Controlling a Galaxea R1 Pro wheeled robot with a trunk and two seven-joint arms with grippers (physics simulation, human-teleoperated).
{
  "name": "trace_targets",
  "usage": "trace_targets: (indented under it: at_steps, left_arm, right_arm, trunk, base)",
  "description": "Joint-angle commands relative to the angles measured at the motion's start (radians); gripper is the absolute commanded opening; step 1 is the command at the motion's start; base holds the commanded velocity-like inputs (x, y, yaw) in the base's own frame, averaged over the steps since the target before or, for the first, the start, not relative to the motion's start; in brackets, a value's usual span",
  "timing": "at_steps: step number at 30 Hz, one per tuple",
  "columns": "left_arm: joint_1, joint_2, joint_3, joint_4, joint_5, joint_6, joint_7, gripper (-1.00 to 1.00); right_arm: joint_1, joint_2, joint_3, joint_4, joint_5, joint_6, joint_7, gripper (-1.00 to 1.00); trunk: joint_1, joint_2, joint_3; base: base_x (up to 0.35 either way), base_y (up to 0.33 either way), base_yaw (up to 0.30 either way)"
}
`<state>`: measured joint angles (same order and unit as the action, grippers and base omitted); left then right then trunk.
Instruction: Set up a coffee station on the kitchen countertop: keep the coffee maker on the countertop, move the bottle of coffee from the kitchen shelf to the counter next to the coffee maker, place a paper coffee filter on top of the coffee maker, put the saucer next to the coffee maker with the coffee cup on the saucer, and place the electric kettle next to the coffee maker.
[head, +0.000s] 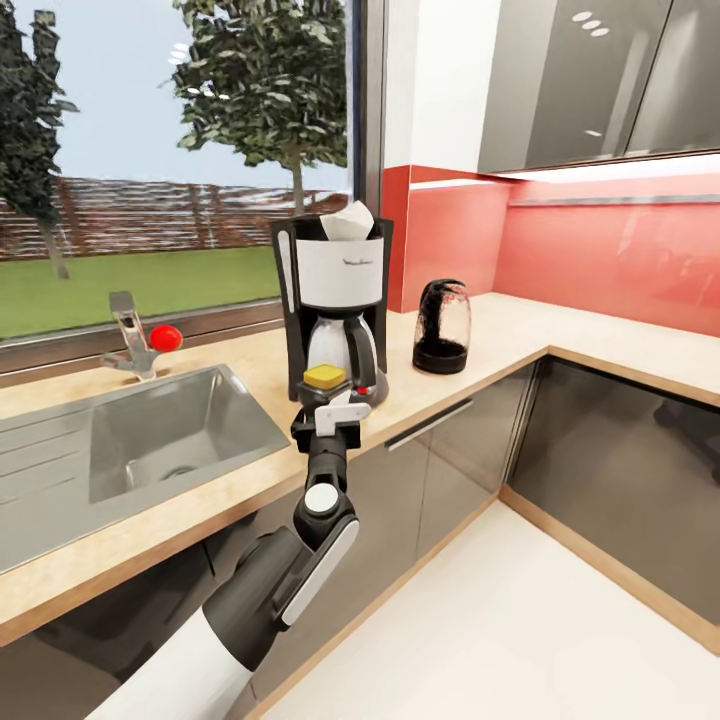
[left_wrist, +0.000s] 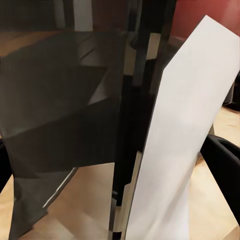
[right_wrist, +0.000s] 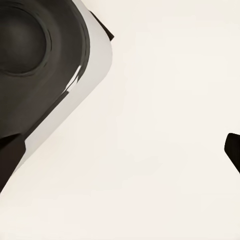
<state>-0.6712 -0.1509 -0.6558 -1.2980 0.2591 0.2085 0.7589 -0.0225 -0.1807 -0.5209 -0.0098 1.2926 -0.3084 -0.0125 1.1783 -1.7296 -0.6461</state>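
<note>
The sink (head: 150, 430) lay at the far left of the counter (head: 480, 350), close beside the fingers, with the tap (head: 128, 335) and a red ball (head: 166, 337) behind it by the window. The left arm (head: 300, 560) reached up from below, and the left gripper (head: 330, 400) stood right in front of the coffee maker (head: 335, 300), at the height of its carafe. In the head view a yellow block (head: 325, 376) sat at the top of this gripper; whether the fingers were released or clenched on something, I cannot tell. In the left wrist view the dark bottle of coffee with its white label stood between the fingers, and one dark finger (left_wrist: 225, 170) showed at the edge beside the label. The paper filter (head: 350, 222) sat on top of the maker, above the gripper. The black kettle (head: 442, 327) stood on the counter just beside the maker, on the far side from the sink. In the right wrist view the right gripper (right_wrist: 120, 155) pointed at the pale floor (right_wrist: 160, 125), its dark fingertips (right_wrist: 10, 157) wide apart, released, with the robot's base (right_wrist: 40, 65) near them.
</note>
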Motion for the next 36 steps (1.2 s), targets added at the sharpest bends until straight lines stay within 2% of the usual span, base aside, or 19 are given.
trace_targets:
  at_steps: [1,9,10,36]
  left_arm:
    - [-0.001,0.0,-0.002,0.028,0.017,0.003,0.007,-1.0]
    - [-0.001,0.0,-0.002,0.028,0.017,0.003,0.007,-1.0]
    - [-0.001,0.0,-0.002,0.028,0.017,0.003,0.007,1.0]
    - [-0.001,0.0,-0.002,0.028,0.017,0.002,0.007,1.0]
  right_arm:
    - [-0.001,0.0,-0.008,0.001,0.01,-0.003,-0.001,1.0]
    - [-0.001,0.0,-0.008,0.001,0.01,-0.003,-0.001,1.0]
    - [-0.001,0.0,-0.008,0.001,0.01,-0.003,-0.001,1.0]
    - [-0.001,0.0,-0.008,0.001,0.01,-0.003,-0.001,1.0]
  trunk:
    - [0.0,0.0,-0.001]
    - [0.0,0.0,-0.002]
    - [0.0,0.0,-0.002]
    - [0.0,0.0,-0.002]
  base:
    - [0.0,0.0,0.0]
    - [0.0,0.0,0.0]
    - [0.0,0.0,0.0]
    - [-0.018,0.0,0.0]
